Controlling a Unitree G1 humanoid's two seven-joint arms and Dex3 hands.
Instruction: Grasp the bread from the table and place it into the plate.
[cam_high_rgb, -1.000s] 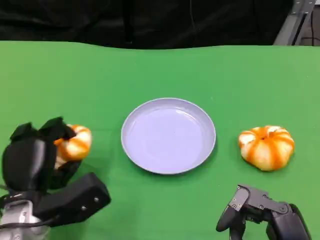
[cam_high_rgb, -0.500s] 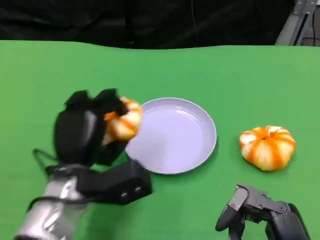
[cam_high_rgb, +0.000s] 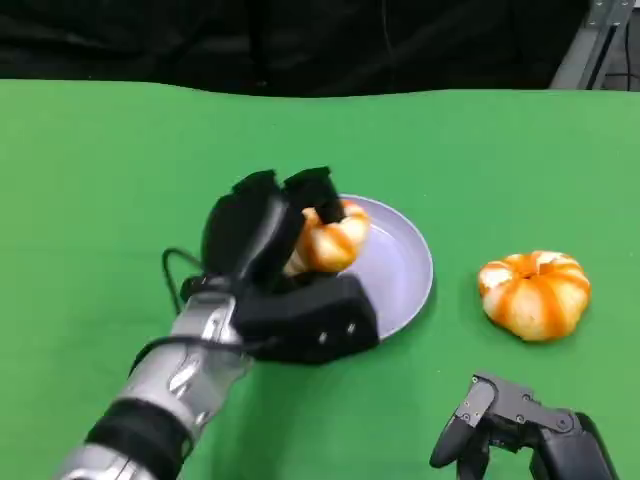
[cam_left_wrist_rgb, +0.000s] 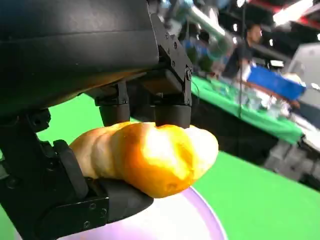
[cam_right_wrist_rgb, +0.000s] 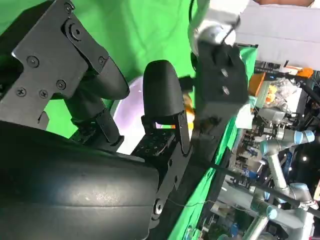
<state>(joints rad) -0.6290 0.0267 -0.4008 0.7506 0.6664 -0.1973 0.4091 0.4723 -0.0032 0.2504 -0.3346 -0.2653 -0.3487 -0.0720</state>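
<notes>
Left hand (cam_high_rgb: 262, 235), black and many-fingered on a silver forearm, was over the near-left part of the pale lavender round plate (cam_high_rgb: 405, 270), gripping an orange-and-white striped bread roll (cam_high_rgb: 328, 240). In the left wrist view the fingers (cam_left_wrist_rgb: 172, 107) clamped the roll from above while the thumb side cradled it from below, so the roll (cam_left_wrist_rgb: 150, 157) was held clear of the plate surface (cam_left_wrist_rgb: 165, 225), not resting on it. Judged as the carry-to-plate step, nearly done: roll was above the dish, release not yet made. Opening there should drop it inside the rim.

Right hand (cam_high_rgb: 520, 425) sat low at the near-right of the green-covered table (cam_high_rgb: 120, 160), holding nothing, fingers curled down but apart; likely parked out of the way. A second orange-and-white striped roll (cam_high_rgb: 534, 293) lay on the table right of the plate, apart from it, untouched. Blurred person and lab clutter showed behind in the wrist views.
</notes>
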